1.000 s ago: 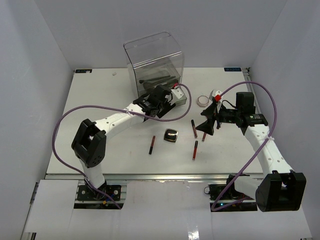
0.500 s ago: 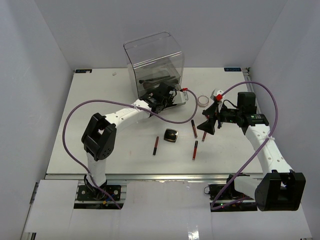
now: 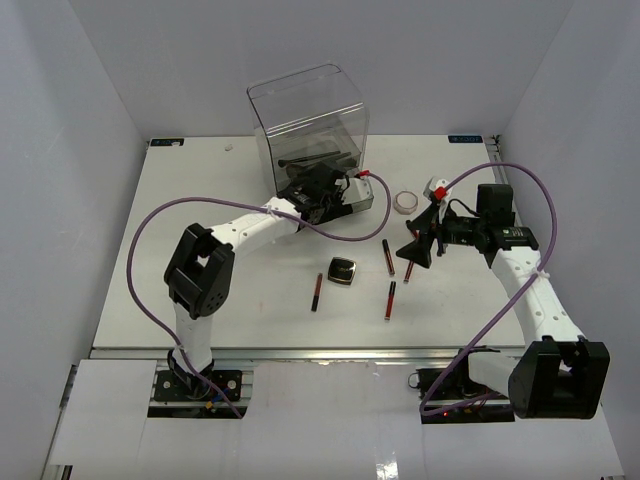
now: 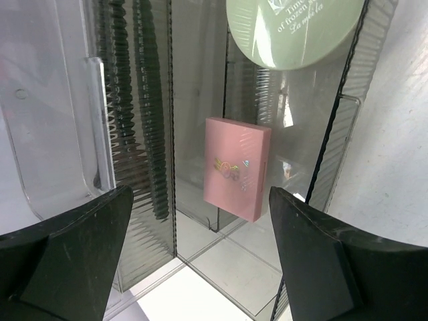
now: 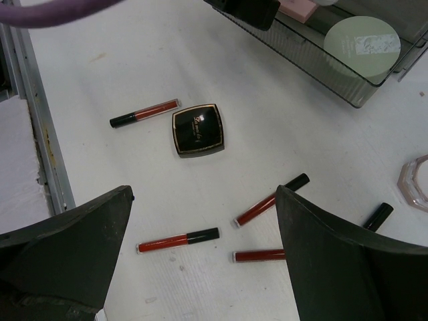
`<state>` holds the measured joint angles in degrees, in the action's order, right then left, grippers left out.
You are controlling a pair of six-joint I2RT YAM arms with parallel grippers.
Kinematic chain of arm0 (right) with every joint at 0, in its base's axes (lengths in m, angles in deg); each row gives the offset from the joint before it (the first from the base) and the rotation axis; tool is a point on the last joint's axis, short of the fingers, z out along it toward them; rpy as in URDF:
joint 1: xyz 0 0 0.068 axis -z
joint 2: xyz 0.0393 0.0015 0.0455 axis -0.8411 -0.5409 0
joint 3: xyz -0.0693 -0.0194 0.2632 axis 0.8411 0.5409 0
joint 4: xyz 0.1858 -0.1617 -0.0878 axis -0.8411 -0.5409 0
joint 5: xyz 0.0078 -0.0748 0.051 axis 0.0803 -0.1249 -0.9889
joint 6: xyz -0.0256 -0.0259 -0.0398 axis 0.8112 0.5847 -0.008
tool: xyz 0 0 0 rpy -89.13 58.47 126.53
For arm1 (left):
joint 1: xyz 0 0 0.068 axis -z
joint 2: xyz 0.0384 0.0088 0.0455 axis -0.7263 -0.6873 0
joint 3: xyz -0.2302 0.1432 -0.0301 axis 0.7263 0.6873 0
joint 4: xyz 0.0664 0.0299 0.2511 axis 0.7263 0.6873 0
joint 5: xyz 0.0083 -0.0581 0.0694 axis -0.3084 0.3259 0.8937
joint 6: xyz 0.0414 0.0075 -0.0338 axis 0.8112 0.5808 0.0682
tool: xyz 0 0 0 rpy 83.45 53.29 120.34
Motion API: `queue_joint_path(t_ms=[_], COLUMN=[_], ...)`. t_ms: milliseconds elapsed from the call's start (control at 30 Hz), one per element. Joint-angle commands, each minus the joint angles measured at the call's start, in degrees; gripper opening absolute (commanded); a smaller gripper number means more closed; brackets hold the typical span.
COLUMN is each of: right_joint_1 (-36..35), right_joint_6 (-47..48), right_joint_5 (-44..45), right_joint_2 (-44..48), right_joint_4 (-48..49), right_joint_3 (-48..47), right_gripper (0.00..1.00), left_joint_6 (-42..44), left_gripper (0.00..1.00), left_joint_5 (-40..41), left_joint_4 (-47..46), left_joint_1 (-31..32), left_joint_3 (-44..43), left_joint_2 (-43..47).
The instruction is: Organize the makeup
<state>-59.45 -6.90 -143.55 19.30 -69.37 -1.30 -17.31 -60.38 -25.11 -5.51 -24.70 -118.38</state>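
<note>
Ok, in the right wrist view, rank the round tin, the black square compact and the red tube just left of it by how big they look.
1. round tin: broadest face in that view.
2. black square compact: clearly smaller across.
3. red tube: longer than the compact's side, but so slim it covers the least.

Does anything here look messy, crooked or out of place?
Several slim red-and-black tubes lie scattered at different angles on the table near a black compact. Nothing looks spilled or broken.
</note>
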Motion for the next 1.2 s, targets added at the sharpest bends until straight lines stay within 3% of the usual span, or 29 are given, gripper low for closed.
queue_joint_path(t_ms=[0, 133, 267, 333, 533, 800, 933, 1167], right_joint_1=[0.4, 0.3, -1.0, -2.3, -3.8, -5.5, -5.7, -6.6], right_joint_6=[-1.9, -7.0, -13.7, -17.7, -24.1, -27.3, -28.4, -29.1], right_joint_5=[1.5, 8.3, 24.0, 33.6, 49.4, 53.3, 52.7, 53.3], right_joint_2=[-1.1, -3.1, -5.9, -8.6, -21.3, -39.5, -45.8, -51.1], right_joint_4=[1.7, 4.6, 7.4, 9.1, 8.7, 4.5, 2.3, 2.2], right_joint_3=[1.0, 1.1, -1.0, -3.0, -14.0, -31.4, -37.7, -40.2], right_gripper=[0.93, 0.94, 0.91, 0.9, 0.9, 0.9, 0.9, 0.9], left_joint_6=[-4.9, -11.9, -26.4, -33.0, -51.0, -56.1, -56.7, -57.6], left_gripper=[0.94, 0.94, 0.96, 0.98, 0.98, 0.98, 0.98, 0.98], left_joint_5=[-0.9, -2.0, -5.4, -6.5, -11.5, -9.0, -8.5, -10.0], left_joint_4=[-0.6, -0.2, 0.3, 0.8, 2.3, 2.6, 2.3, 2.2], left_joint_1=[0.6, 0.9, 0.9, 0.6, -1.9, -3.0, -3.0, -3.0], left_joint_3=[-1.1, -1.0, 5.1, 12.6, 33.0, 46.9, 48.3, 49.4], left_joint_2=[6.2, 11.6, 25.2, 32.0, 53.4, 69.8, 71.6, 71.6])
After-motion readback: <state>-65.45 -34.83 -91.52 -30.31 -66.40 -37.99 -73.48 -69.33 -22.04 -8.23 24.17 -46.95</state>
